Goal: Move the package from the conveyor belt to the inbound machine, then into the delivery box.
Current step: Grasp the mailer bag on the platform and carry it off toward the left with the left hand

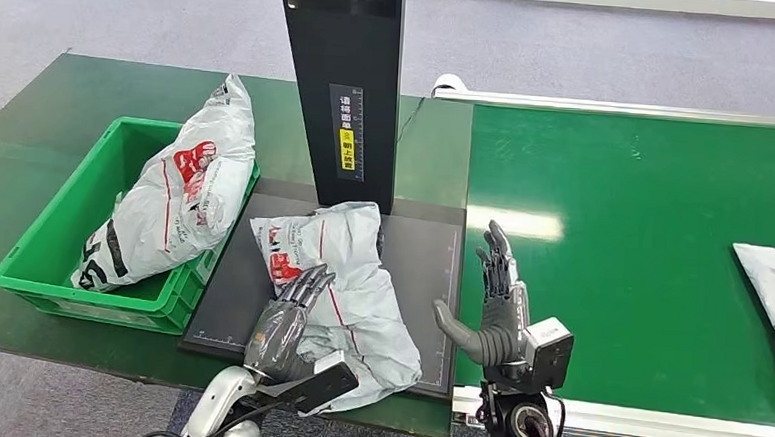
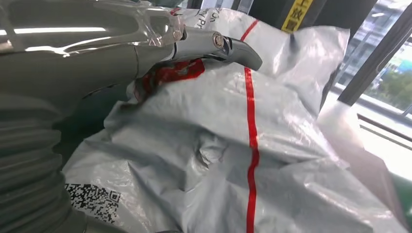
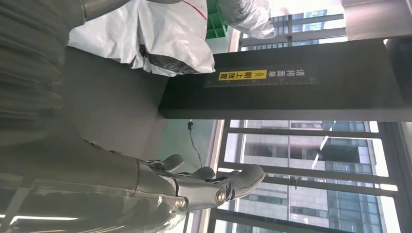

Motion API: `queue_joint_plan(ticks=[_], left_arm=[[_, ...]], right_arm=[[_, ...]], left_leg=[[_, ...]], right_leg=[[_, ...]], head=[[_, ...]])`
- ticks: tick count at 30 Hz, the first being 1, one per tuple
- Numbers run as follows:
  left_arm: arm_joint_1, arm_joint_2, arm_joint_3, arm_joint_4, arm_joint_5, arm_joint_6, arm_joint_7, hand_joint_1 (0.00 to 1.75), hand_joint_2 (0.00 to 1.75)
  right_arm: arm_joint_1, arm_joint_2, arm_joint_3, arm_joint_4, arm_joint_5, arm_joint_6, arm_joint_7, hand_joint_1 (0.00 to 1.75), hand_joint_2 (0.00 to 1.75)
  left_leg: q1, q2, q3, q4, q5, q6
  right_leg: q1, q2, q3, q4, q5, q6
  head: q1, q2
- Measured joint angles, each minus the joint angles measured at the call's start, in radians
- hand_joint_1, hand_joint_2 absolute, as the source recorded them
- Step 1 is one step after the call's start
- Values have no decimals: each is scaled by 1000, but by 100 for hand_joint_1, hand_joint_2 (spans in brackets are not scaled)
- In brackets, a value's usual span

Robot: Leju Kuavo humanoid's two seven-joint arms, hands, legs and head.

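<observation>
The left hand [image 1: 288, 318] lies flat, fingers straight, on the package [image 1: 360, 277], gripping nothing. The package rests on the machine's black plate [image 1: 431, 261]. The right hand [image 1: 494, 304] stands beside it, fingers spread, empty.

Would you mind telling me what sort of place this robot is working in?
Most likely a parcel-sorting or logistics station: a green conveyor belt carries a courier bag, a black scanning machine stands over another package, and a green crate holds a third.

robot hand [image 2: 145, 48] | fingers lie across package [image 2: 233, 160]; red stripe, QR code on white wrapping
</observation>
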Motion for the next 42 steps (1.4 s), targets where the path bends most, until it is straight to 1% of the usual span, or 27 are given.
queue_joint_plan(ticks=[1,2,4,5,6,7,8,13,23,29,32,36,40,42], left_arm=[[-3,-1,0,7,-3,-3,1,7,175],[-7,-2,0,14,-4,-6,-1,40,175],[-11,-4,0,23,1,-17,-13,119,175],[-11,-4,0,27,5,-24,-21,155,175],[-11,-5,0,30,9,-28,-26,166,175],[-12,-5,0,33,12,-27,-28,171,175],[-12,-5,0,35,13,-21,-29,175,175],[-14,-5,1,39,34,36,-36,175,175],[-9,-7,20,34,119,136,-102,175,175],[5,-7,36,5,164,199,-152,175,175],[15,-7,44,-22,209,250,-209,175,175],[29,-7,54,-87,276,348,-342,175,175],[54,-7,68,-178,287,377,-463,175,175],[69,-8,80,-234,279,378,-505,175,175]], right_arm=[[4,1,-4,-4,3,1,0,0,175],[7,3,-8,-8,5,1,1,0,175],[11,4,-14,-14,8,2,1,0,175],[12,5,-16,-16,9,2,1,0,175],[12,5,-18,-17,10,3,1,0,175],[14,5,-20,-18,11,3,1,0,175],[15,5,-22,-19,11,3,1,0,175],[29,5,-32,-32,11,3,3,0,175],[48,5,-46,-54,11,3,4,0,175],[48,5,-50,-54,9,2,4,0,175],[48,5,-51,-54,4,2,4,0,175],[45,5,-52,-54,-6,2,4,0,175],[34,5,-52,-50,-16,2,3,0,175],[27,4,-52,-46,-20,2,1,0,175]], left_leg=[[0,0,0,0,0,0],[0,0,0,0,0,0],[0,0,0,0,0,0],[0,0,0,0,0,0],[0,0,0,0,0,0],[0,0,0,0,0,0],[0,0,0,0,0,0],[0,0,1,0,0,0],[0,0,1,0,0,0],[0,0,0,0,0,0],[0,0,0,0,0,0],[0,0,-1,0,0,0],[0,0,-1,0,0,0],[0,0,-1,0,0,0]], right_leg=[[0,0,0,0,0,0],[0,0,0,0,0,0],[0,0,0,0,0,0],[0,0,0,0,0,0],[0,0,0,0,0,0],[0,0,1,0,0,0],[0,0,1,0,0,0],[0,0,1,0,0,0],[0,0,1,0,0,0],[0,0,1,0,0,0],[0,0,0,0,0,0],[0,0,0,0,0,0],[0,0,0,0,0,0],[0,0,0,0,0,0]], head=[[0,0],[0,0],[0,0],[0,0],[0,0],[0,0],[0,0],[0,0],[0,0],[0,0],[0,0],[0,0],[0,0],[0,0]])
